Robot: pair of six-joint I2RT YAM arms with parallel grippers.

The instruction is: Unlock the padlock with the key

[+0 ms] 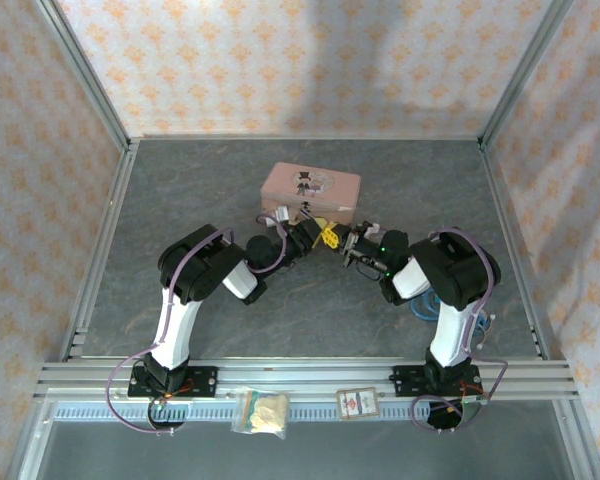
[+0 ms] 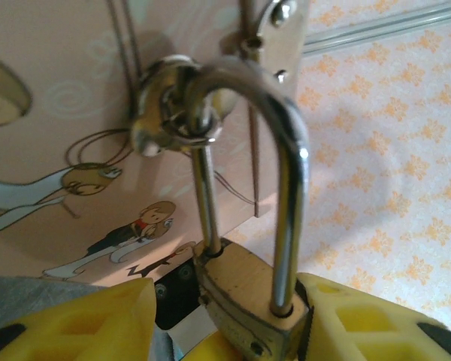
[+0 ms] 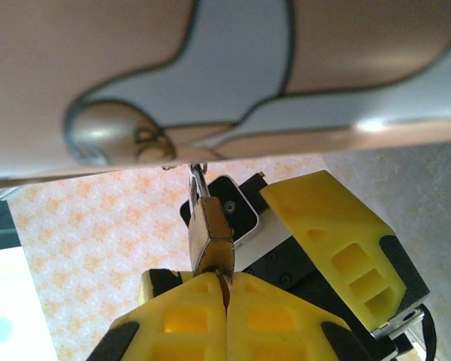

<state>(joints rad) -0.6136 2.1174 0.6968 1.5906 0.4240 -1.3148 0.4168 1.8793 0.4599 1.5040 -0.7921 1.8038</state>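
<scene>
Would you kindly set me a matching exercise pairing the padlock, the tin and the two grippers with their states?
1 padlock
2 pink tin
3 left gripper
4 right gripper

A fingers shut together
B fingers apart, flanking the padlock
C shackle hooked through the tin's ring
D resting on the table

Pairs: 1-C, 2-D, 3-B, 4-A.

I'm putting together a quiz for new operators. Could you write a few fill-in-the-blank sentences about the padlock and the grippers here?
1. The padlock hangs by its shackle from a metal ring on the pink ____.
2. The padlock's body sits between the left gripper's two ____ fingers.
3. Just under the padlock, the right gripper has its jaws ____.

Missing words: tin; yellow; shut.
</scene>
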